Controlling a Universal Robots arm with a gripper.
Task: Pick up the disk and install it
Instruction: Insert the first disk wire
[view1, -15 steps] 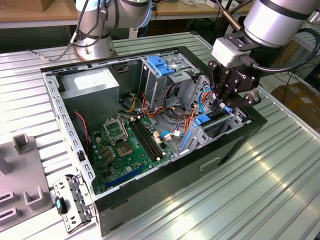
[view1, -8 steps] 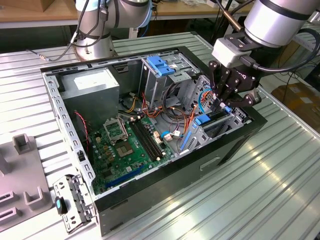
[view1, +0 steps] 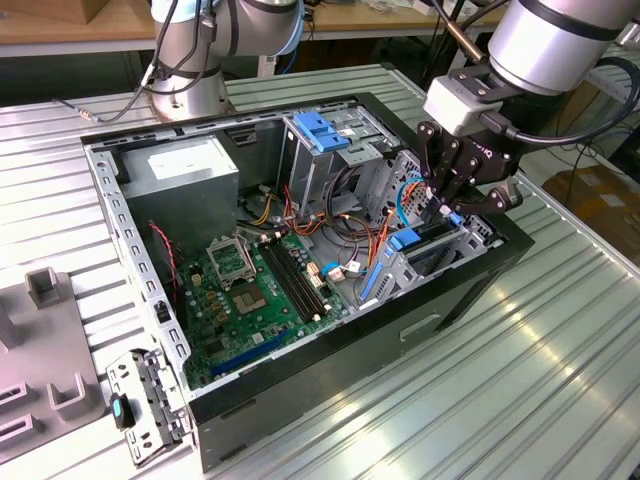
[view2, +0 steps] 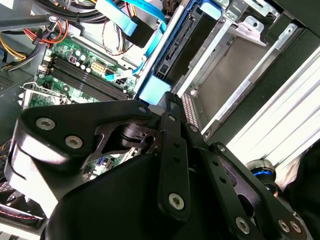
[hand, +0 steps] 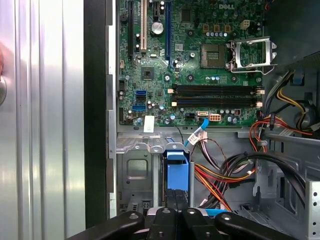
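One arm (view1: 555, 35) angles down, closed claw (view1: 446, 208) touching the disk (view2: 190, 37).

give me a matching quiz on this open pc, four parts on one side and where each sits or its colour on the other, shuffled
1 disk
2 motherboard
3 cage latch
4 power supply

a green, lying flat in the case
b light blue, atop the tall grey cage
c grey box, toward the exterior view's left
d blue-railed, on edge right under the gripper

Pairs: 1-d, 2-a, 3-b, 4-c
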